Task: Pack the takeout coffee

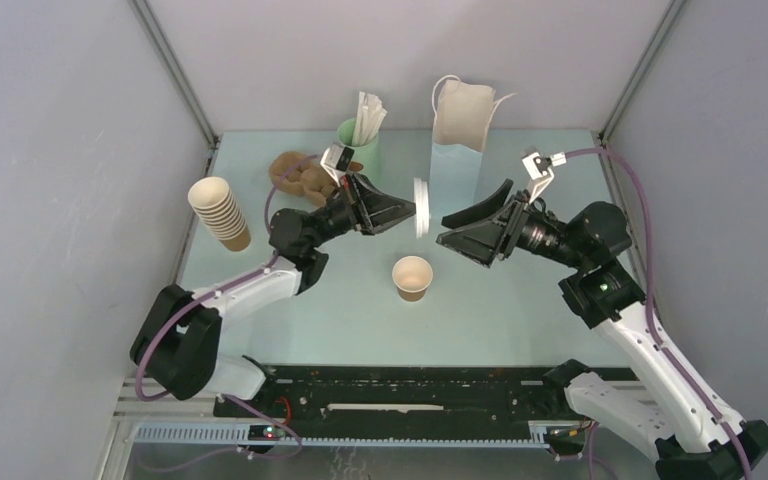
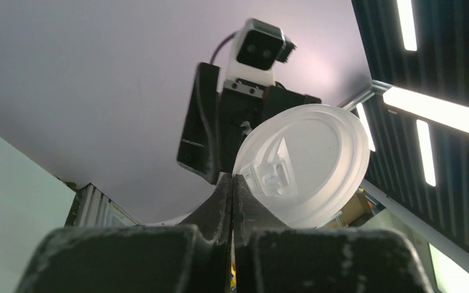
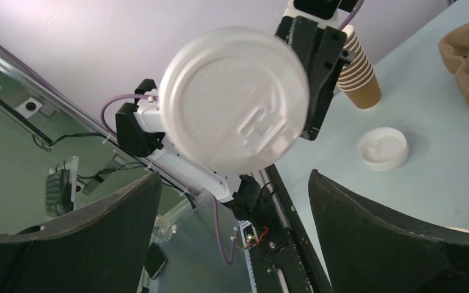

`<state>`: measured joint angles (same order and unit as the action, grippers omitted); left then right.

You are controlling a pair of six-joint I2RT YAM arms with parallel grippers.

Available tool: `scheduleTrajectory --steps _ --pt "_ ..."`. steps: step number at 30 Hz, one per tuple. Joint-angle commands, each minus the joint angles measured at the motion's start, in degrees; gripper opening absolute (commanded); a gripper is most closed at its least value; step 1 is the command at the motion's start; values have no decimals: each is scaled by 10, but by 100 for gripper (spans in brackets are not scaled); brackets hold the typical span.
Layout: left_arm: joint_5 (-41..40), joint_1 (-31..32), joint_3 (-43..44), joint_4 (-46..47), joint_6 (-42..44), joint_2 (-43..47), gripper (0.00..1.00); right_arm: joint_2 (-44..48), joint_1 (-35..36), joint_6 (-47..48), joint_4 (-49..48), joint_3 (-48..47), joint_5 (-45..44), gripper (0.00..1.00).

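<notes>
Okay, my left claw (image 1: 403, 212) is clamped tight on the rim of the white lid (image 1: 421, 207), which stands on edge in the air. My right claw (image 1: 443, 229) gapes wide with nothing in it, just beside the lid and facing it. The paper cup (image 1: 412, 277) stands upright and uncovered on the table (image 1: 360, 320), below and between both claws, touching neither. The white bag (image 1: 457, 135) stands behind them.

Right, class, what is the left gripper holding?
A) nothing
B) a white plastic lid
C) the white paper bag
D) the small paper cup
B: the left gripper is shut on the rim of the white plastic lid, raised in the air, while the small paper cup stands uncovered on the table.
</notes>
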<state>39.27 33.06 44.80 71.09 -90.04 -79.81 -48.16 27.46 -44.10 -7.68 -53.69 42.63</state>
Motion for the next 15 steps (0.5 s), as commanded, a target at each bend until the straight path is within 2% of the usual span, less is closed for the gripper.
scheduleTrajectory --steps 1,7,15 --pt "23 11 10 30 5 18 0 -19 -5 -72 -67 -19 15 100" --pt "34 11 1 -24 50 30 0 -25 -2 -108 -50 -19 5 100" --pt "36 14 7 -25 50 22 0 -29 10 -157 -65 -19 3 100"
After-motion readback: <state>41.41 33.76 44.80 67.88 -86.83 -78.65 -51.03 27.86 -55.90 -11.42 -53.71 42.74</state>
